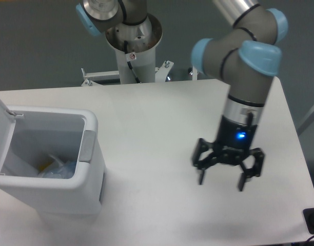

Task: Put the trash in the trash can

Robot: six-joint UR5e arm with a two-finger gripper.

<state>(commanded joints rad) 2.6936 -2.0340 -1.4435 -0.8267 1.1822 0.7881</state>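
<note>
Nearest me: trash can (90, 192), white smooth plastic, rounded corners, grey latch (86, 146), lid (2, 130) hinged up at left. Inside I see the trash: bluish crumpled bottle (62, 169); a yellow-tinged scrap beside it, carton unclear. Right, well apart: my gripper (221, 179), black fingers spread wide, holding nothing, over the matte white table (162, 118). Farthest: arm's base column (134, 48).

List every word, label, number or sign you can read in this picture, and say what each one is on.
No text can be read.
Pincer: a blue light glows on the wrist above it, no lettering shows.
Trash can: plain white with a grey latch, no label.
Trash inside the can: any print is too blurred to read.
</note>
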